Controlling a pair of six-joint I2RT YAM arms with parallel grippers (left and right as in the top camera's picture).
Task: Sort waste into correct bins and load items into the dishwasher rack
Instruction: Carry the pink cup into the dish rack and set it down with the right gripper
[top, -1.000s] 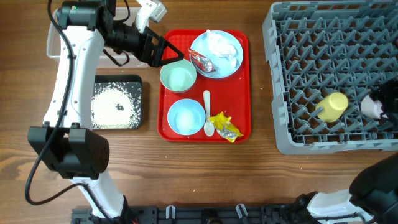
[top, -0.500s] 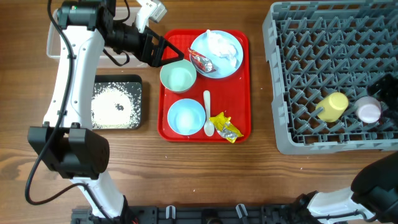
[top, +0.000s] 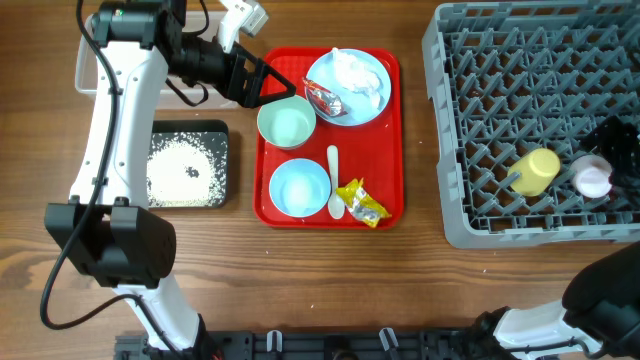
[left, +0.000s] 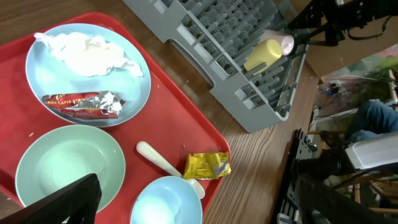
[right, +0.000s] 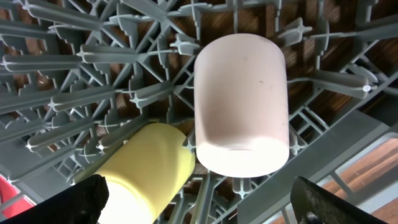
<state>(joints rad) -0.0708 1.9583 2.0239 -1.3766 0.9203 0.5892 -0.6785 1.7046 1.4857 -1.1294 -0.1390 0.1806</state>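
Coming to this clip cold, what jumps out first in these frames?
The bright red serving tray at the table's centre stands out, crowded with a light blue plate, a mint bowl, a pale blue bowl, a white spoon and a yellow wrapper. To its right, the big grey dishwasher rack holds a yellow cup and a pink cup side by side. On the left, a black tray holds scattered white rice grains.

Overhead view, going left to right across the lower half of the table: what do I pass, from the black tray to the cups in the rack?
black tray holding rice → blue bowl → white spoon → yellow wrapper → yellow cup → pink cup
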